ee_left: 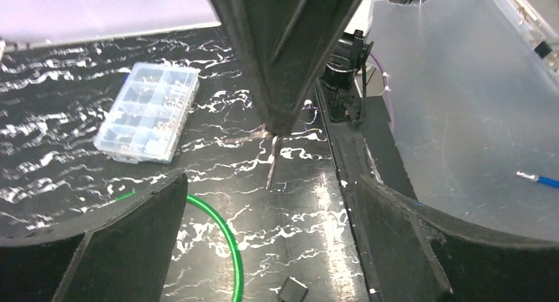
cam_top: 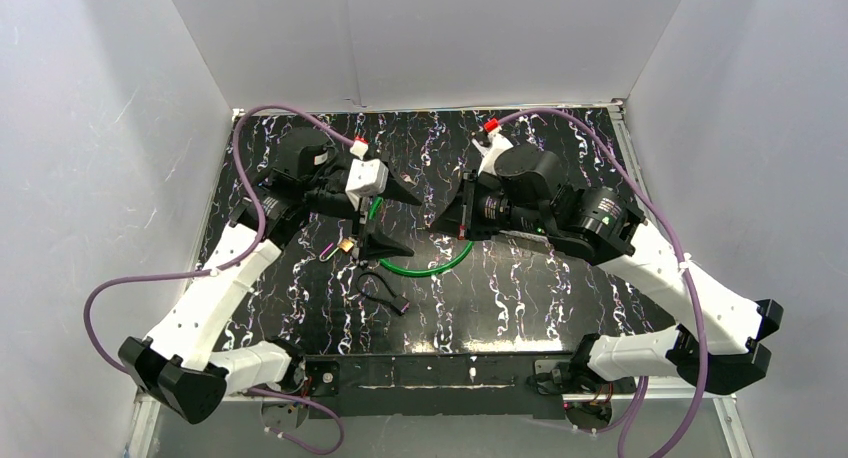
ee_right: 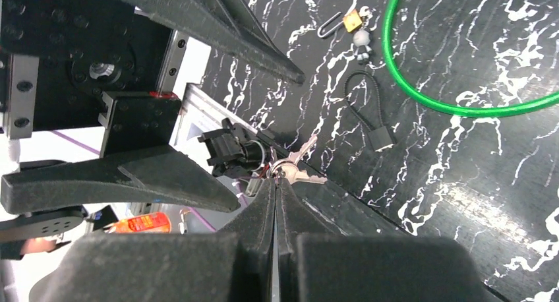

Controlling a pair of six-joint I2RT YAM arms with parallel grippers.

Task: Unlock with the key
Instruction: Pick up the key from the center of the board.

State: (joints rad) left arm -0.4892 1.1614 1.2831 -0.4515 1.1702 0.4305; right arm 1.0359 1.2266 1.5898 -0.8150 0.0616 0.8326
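Note:
My right gripper is shut on a ring of silver keys, held above the mat. In the left wrist view one key hangs down from the right gripper's tip. A small brass padlock with an open-looking shackle lies on the black marbled mat, also seen in the top view. My left gripper is open and empty, its fingers facing the right gripper in the middle of the mat, just right of the padlock.
A green cable loop lies under both grippers. A black cable lock lies near the padlock. A clear compartment box sits on the mat. White walls enclose the table.

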